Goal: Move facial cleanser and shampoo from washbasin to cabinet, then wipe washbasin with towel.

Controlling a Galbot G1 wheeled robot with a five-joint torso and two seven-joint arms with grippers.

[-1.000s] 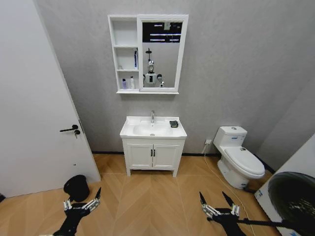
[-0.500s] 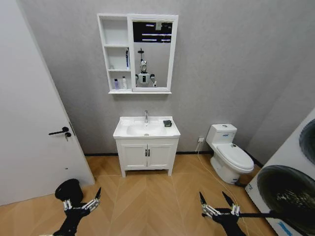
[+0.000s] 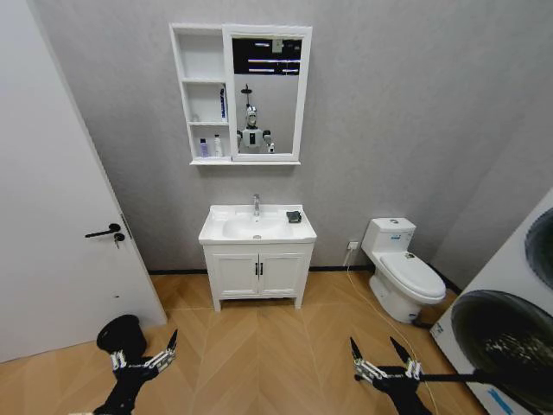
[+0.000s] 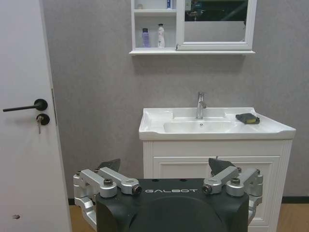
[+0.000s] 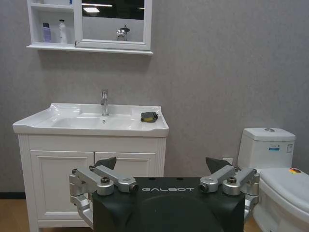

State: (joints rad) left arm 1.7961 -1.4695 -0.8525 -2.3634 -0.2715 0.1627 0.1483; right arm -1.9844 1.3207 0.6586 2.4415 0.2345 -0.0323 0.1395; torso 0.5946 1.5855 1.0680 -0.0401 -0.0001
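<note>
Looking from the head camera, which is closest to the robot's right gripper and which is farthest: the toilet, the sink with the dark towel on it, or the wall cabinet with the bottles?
From the right gripper, low at the picture's right:
1. The toilet, on the floor just ahead to the right.
2. The washbasin with the towel on its right corner, against the back wall.
3. The cabinet, high on the wall above the washbasin, with two bottles on its lowest shelf.

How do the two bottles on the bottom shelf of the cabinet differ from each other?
On the cabinet the purple bottle is tinted violet, while the white bottle is pale. The purple bottle is shorter; the white bottle stands slightly taller. The purple bottle sits nearer the cabinet's outer wall, the white bottle nearer the mirror. Both stand upright, apart.
</note>
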